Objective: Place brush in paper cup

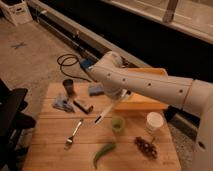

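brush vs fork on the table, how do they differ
The brush is white and slim, while the fork is metallic with tines. The brush is longer than the fork. The brush hangs nearer the green cup, under the arm, with the pincer shut on its upper end; the fork lies left, apart from the arm. Only the fork lies on the wooden table; both are slanted alike.
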`<state>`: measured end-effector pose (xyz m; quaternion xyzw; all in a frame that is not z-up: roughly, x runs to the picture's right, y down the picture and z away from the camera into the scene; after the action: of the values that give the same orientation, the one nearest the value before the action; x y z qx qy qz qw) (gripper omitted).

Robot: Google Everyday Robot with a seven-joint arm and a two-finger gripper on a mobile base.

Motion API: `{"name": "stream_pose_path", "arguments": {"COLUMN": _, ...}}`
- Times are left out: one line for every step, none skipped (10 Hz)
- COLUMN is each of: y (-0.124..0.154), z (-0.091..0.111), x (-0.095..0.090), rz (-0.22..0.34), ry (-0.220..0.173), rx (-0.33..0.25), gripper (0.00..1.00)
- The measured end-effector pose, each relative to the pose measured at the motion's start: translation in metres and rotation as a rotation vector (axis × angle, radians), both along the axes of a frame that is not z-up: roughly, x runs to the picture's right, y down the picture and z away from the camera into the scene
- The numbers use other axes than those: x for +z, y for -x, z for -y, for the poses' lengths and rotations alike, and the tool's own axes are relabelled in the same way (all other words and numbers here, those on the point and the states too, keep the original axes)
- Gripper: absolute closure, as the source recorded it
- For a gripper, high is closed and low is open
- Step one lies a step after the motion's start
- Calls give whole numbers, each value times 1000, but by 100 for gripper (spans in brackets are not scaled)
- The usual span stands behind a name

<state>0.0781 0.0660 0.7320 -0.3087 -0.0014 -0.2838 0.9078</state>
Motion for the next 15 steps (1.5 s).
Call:
{"name": "stream_pose_path", "arguments": {"y": -28, "z": 4, "x": -4, "rz": -47, "ry": -21, "rx": 49, "gripper": 100}}
{"name": "stream_pose_path", "arguments": {"y": -51, "z": 7, "x": -6, "rz": -81, "ry": -37, "rx": 94, "gripper": 100}}
{"name": "stream_pose_path", "arguments": {"y": -69, "z": 9, "x": -8, "rz": -107, "ry": -52, "rx": 135, "gripper": 100}}
{"name": "stream_pose_path", "arguments": {"y": -92, "z": 11, "x": -11, "rz": -144, "ry": -67, "rx": 185, "gripper": 100}}
{"name": "stream_pose_path", "arguments": {"y": -112, "z": 10, "x": -14, "rz": -176, "ry": -78, "rx": 245, "gripper": 100}}
{"name": "stream_pose_path", "arguments": {"y": -125, "z": 7, "x": -16, "rz": -198, "ry": -81, "rx": 287, "gripper": 100}}
{"name": "stream_pose_path", "arguments": {"y": -141, "z": 2, "x": -17, "rz": -222, "ry": -83, "rx": 343, "gripper": 100}}
{"name": "stream_pose_path", "arguments": {"y": -152, "z": -7, "x": -15, "rz": -234, "ry": -77, "rx": 393, "gripper": 100}}
{"name": "stream_pose_path", "arguments": {"y": -156, "z": -17, "x": -12, "rz": -237, "ry": -66, "rx": 423, "gripper": 100}}
{"name": "stream_pose_path", "arguments": {"y": -156, "z": -25, "x": -8, "rz": -237, "ry": -55, "rx": 445, "gripper": 100}}
{"name": "stream_pose_path", "arguments": {"y": -156, "z": -35, "x": -4, "rz": -234, "ry": -39, "rx": 471, "gripper": 100}}
{"name": "stream_pose_path", "arguments": {"y": -155, "z": -42, "x": -1, "rz": -228, "ry": -30, "rx": 494, "gripper": 100}}
{"name": "stream_pose_path", "arguments": {"y": -156, "z": -48, "x": -1, "rz": -225, "ry": -24, "rx": 516, "gripper": 100}}
{"name": "stream_pose_path", "arguments": {"y": -156, "z": -55, "x": -1, "rz": -220, "ry": -16, "rx": 542, "gripper": 100}}
{"name": "stream_pose_path", "arguments": {"y": -155, "z": -63, "x": 1, "rz": -210, "ry": -6, "rx": 565, "gripper": 100}}
